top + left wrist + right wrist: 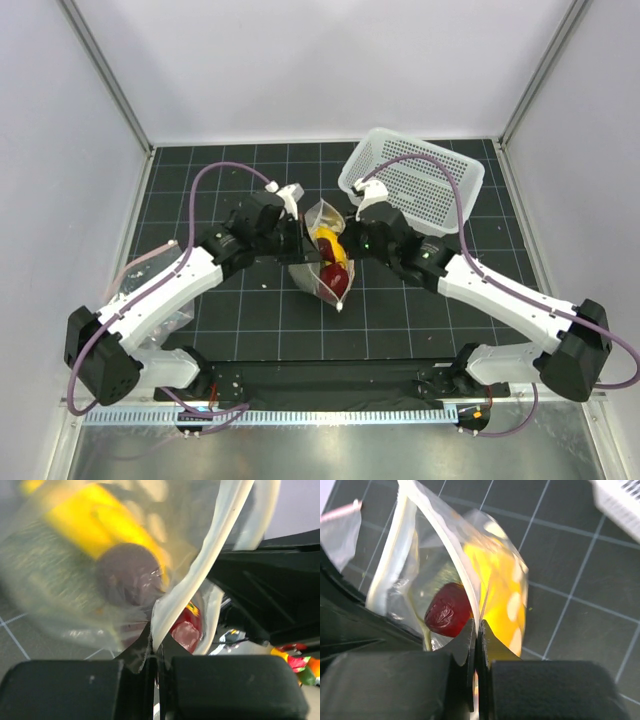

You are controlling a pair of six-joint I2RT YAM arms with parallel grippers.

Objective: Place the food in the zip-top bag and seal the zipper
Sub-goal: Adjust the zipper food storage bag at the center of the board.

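Note:
The clear zip-top bag (325, 262) hangs between my two grippers at the middle of the black mat. The yellow banana (330, 242) and a dark-red fruit (336, 277) show through it. In the left wrist view the banana (95, 515) and a dark-red fruit (127, 575) lie inside the bag. My left gripper (156, 645) is shut on the pale zipper strip (210, 560). My right gripper (477, 630) is shut on the zipper strip (455, 555) from the other side, with a dark-red fruit (447, 611) and the banana (495, 580) behind the film.
A white perforated basket (415, 180) lies tilted at the back right, just behind the right arm. A loose piece of clear plastic (165, 315) lies under the left arm. White walls close in the mat on three sides.

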